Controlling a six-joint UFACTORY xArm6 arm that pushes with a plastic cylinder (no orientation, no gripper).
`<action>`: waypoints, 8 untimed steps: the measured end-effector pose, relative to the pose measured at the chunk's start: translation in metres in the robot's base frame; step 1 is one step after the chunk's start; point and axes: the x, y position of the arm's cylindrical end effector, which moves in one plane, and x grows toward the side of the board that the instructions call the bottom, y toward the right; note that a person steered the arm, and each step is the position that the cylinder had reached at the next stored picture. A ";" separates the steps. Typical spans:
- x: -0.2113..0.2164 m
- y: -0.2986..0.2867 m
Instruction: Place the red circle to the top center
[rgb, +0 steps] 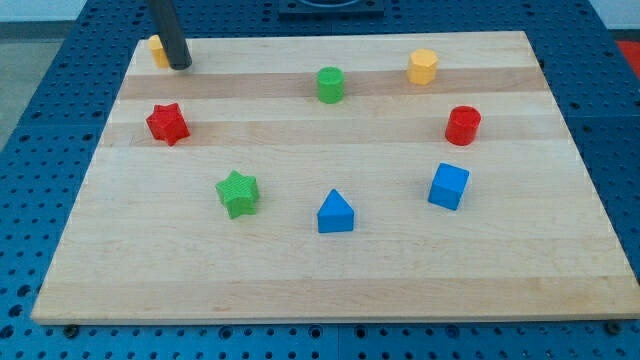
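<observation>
The red circle (463, 125) is a short red cylinder at the view's right, above the blue cube. My tip (181, 66) is at the board's top left corner, far to the left of the red circle. It stands right beside a yellow block (157, 48) that the rod partly hides. A green cylinder (331, 84) sits near the top centre.
A yellow hexagonal block (423, 66) lies at the top right. A red star (167, 123) is at the left. A green star (237, 193), a blue triangle (335, 212) and a blue cube (448, 186) lie along the lower middle. The wooden board (320, 285) rests on a blue perforated table.
</observation>
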 end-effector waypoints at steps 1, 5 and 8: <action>0.000 0.027; 0.089 0.076; 0.172 0.210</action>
